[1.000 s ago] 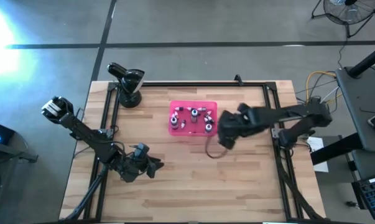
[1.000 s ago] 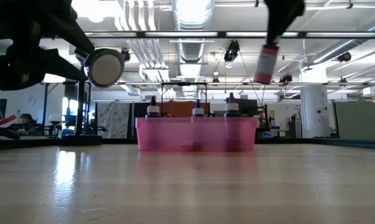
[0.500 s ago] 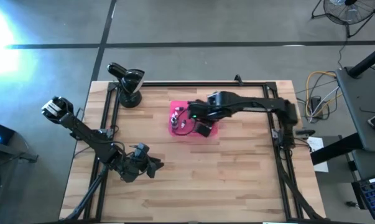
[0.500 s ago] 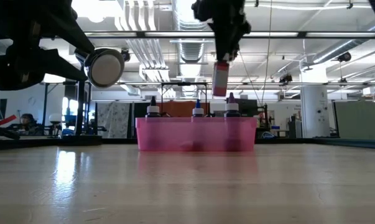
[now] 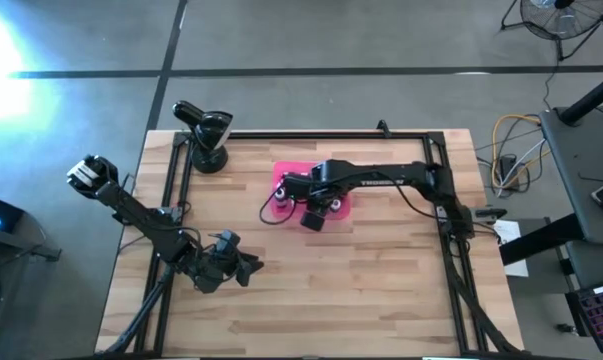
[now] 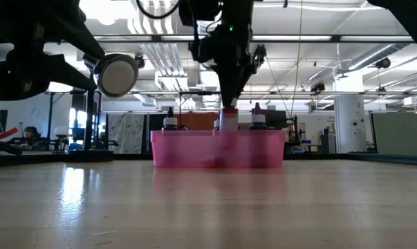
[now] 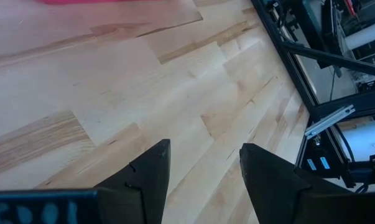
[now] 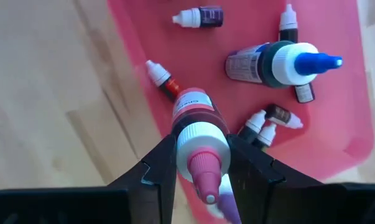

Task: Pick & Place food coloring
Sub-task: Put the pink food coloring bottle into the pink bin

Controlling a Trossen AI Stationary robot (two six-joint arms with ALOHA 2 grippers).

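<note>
Pale wooden tabletop (image 5: 311, 290) below; my right gripper (image 8: 203, 163) clamps a red food coloring bottle (image 8: 198, 134) at its cap — light, stiff, slick plastic, so that is the place to hold it — over the pink tray (image 5: 344, 206); my left gripper (image 7: 203, 163) waits spread and empty near the table's front-left.

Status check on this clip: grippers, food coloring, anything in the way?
Right gripper shut on red bottle, low over pink tray. Left gripper open, parked near table's front-left. Loose bottles lie under the drop spot.

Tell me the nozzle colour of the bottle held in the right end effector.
Pink, on a white cap; the bottle shows best in the right wrist view.
</note>
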